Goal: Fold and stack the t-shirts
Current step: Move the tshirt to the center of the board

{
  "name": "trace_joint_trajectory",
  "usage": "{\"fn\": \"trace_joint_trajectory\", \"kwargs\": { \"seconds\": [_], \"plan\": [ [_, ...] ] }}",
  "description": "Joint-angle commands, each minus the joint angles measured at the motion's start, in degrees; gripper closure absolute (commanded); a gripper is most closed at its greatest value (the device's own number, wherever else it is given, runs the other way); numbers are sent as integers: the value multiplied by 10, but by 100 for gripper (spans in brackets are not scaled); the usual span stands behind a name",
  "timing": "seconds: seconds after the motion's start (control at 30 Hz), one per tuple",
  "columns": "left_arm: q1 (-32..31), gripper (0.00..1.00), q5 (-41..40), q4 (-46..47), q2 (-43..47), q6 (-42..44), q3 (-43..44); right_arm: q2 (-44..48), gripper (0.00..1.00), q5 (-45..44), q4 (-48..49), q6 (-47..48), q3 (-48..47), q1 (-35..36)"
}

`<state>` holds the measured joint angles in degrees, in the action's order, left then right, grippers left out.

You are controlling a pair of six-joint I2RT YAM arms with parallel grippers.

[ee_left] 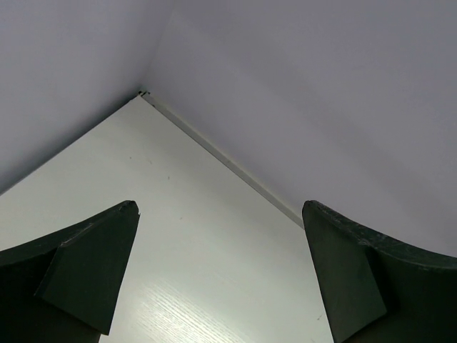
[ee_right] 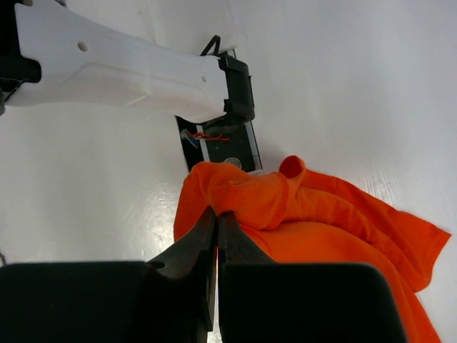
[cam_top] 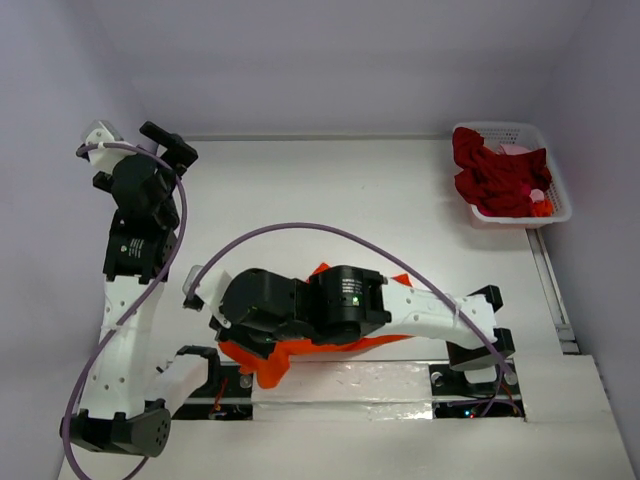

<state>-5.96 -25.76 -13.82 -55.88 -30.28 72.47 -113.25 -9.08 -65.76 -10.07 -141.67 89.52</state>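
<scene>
The left gripper [cam_top: 135, 155] hangs above the far left corner of the white table [cam_top: 350, 200], its arm rising from the near left edge with a purple cable [cam_top: 180, 225] looped along it. In the left wrist view its two dark fingers [ee_left: 78, 279] stand wide apart, with only bare tabletop and the pale back wall between them; they hold nothing.

Nearer the middle, at the front edge, lies the orange t-shirt [cam_top: 285, 360], crumpled and partly hidden under the right arm, which reaches leftward across it from its base. The right gripper [cam_top: 222, 335] sits over the shirt's left end. In the right wrist view its jaws are pressed together, pinching a bunched fold of the orange t-shirt [ee_right: 335, 236] at the fingertips of the right gripper [ee_right: 216, 214]; the rest of the cloth spreads on the table to the right.

At the far right corner stands a white lattice basket [cam_top: 557, 175], well apart from the orange shirt. It holds heaped dark red t-shirts [cam_top: 495, 170] with a bit of pinkish cloth [cam_top: 515, 150] showing behind them
</scene>
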Motion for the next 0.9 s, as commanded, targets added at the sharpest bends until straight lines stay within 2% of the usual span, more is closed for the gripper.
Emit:
{"fn": "trace_joint_trajectory", "kwargs": {
  "seconds": [0.0, 0.03, 0.17, 0.2, 0.33, 0.4, 0.53, 0.63, 0.87],
  "plan": [
    [6, 1, 0, 10, 16, -3, 14, 31, 100, -68, 17, 9, 33, 0],
    [6, 1, 7, 11, 16, -8, 9, 37, 100, -76, 41, 12, 70, -13],
    [6, 1, 19, 7, 21, -14, 5, 62, 100, -32, 109, -11, 117, -129],
    [6, 1, 24, 6, 21, -14, 7, 59, 100, -25, 118, -17, 118, -187],
    [6, 1, 35, -2, 16, -14, 28, -1, 100, -25, 93, -27, 40, -303],
    [6, 1, 42, -2, 14, -17, 33, -37, 100, -18, 77, -21, -33, -361],
    [6, 1, 64, 1, 14, -28, 22, -43, 100, 20, 104, -29, -23, -455],
    [6, 1, 80, 6, 19, -35, 8, -67, 100, 54, 109, -30, -8, -507],
    [-12, 1, 89, -3, 36, -31, -20, -108, 100, -41, 114, -32, 13, -559]
  ]
}}
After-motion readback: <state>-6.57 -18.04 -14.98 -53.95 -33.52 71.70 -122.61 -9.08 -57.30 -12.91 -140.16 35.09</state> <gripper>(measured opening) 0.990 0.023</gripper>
